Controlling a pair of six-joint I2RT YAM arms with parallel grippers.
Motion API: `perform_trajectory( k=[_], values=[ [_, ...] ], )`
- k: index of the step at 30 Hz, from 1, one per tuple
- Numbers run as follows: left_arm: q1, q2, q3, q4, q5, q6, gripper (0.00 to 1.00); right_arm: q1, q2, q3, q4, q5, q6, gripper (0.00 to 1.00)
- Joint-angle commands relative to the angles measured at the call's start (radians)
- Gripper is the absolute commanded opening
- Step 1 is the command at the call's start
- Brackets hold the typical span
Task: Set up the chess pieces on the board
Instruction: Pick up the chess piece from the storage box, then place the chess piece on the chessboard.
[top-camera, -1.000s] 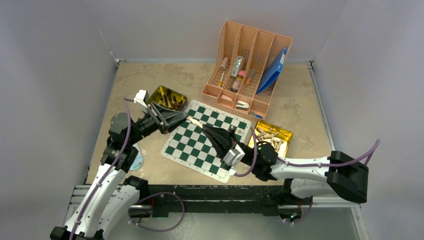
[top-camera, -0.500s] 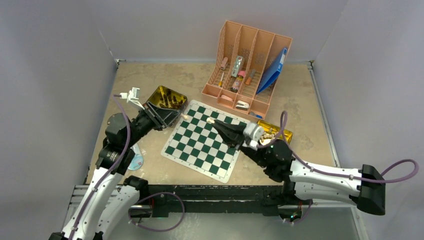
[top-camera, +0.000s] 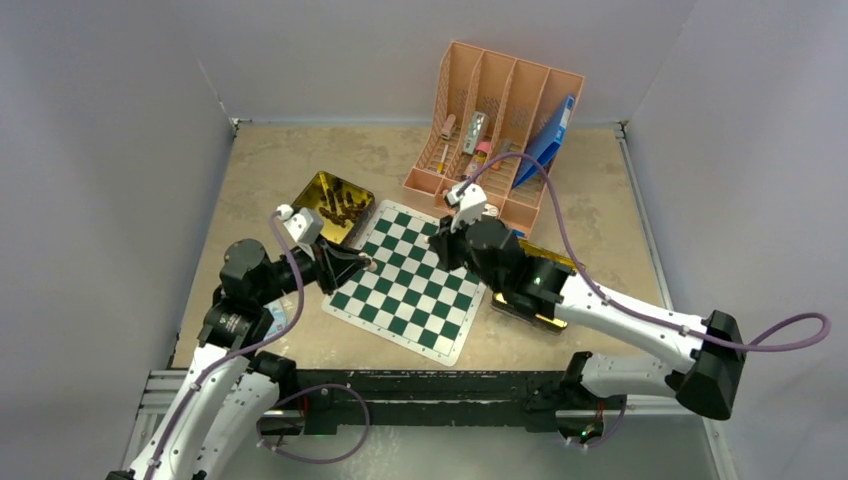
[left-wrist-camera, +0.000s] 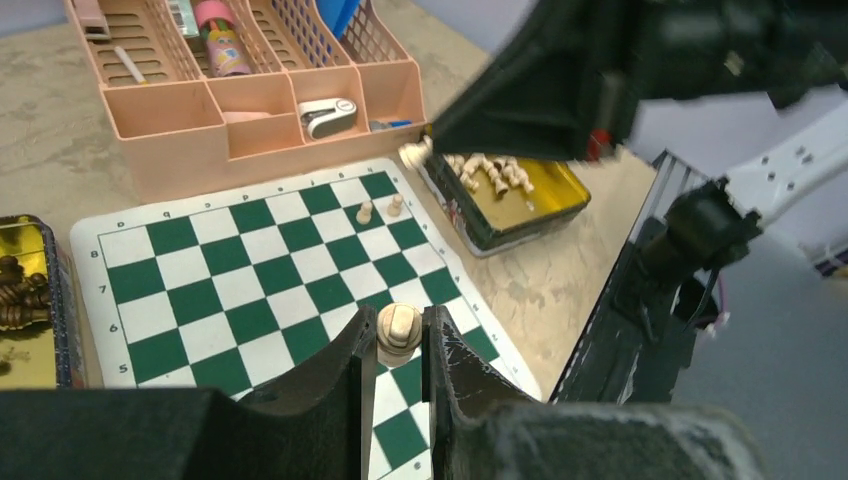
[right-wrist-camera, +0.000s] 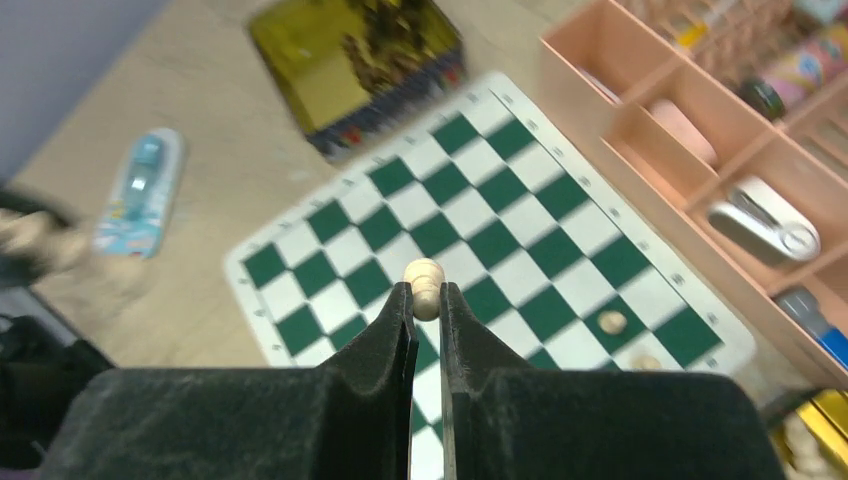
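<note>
Presently, both arms are carrying. My left gripper, at lower centre of its wrist view, is clamped on a tan pawn. My right gripper pinches a second tan pawn above the chessboard. Two standing pawns occupy the board's upper right, beside the tin of pale pieces. I judge this early in the placing step. Next, each pawn must go down upright on its own square along that row, with the arms kept apart, before the jaws let go.
</note>
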Motion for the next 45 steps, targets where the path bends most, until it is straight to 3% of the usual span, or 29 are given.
perform_trajectory(
  k=[1, 9, 23, 45],
  values=[
    [-0.002, -0.052, -0.011, 0.022, 0.096, 0.151, 0.00, -0.156, 0.057, 0.098, -0.211, -0.134, 0.088, 0.02],
    [-0.002, -0.177, -0.038, 0.002, 0.078, 0.203, 0.00, -0.276, 0.327, 0.264, -0.444, -0.203, 0.030, 0.01],
    [-0.002, -0.215, -0.030, -0.020, 0.084, 0.218, 0.00, -0.344, 0.671, 0.470, -0.545, -0.258, -0.065, 0.05],
    [-0.001, -0.217, -0.033, -0.013, 0.099, 0.214, 0.00, -0.389, 0.787, 0.509, -0.519, -0.279, -0.103, 0.07]
  ],
)
